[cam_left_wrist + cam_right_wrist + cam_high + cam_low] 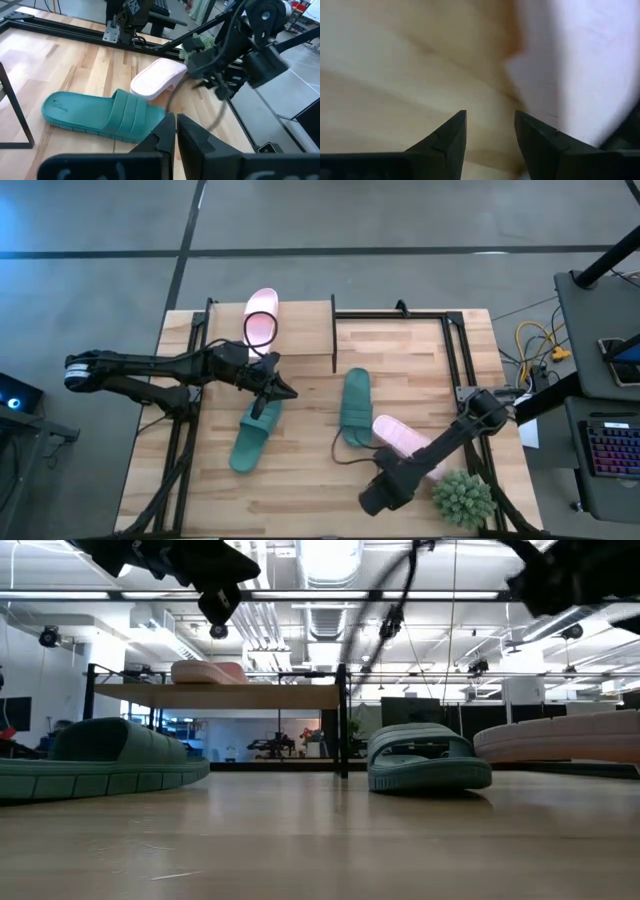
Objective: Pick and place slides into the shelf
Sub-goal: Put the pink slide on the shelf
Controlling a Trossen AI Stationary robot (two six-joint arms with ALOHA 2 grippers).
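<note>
Slides: from above, one pink slide lies on the shelf at the worktop's far edge, one teal slide under the left hand, another teal slide mid-worktop, a second pink slide partly hidden by the right arm near the plant. Bare wood lies along the near edge. Left wrist view: the left hand's tips are pressed together. Right wrist view: the right hand is spread, empty, beside blurred pink.
</note>
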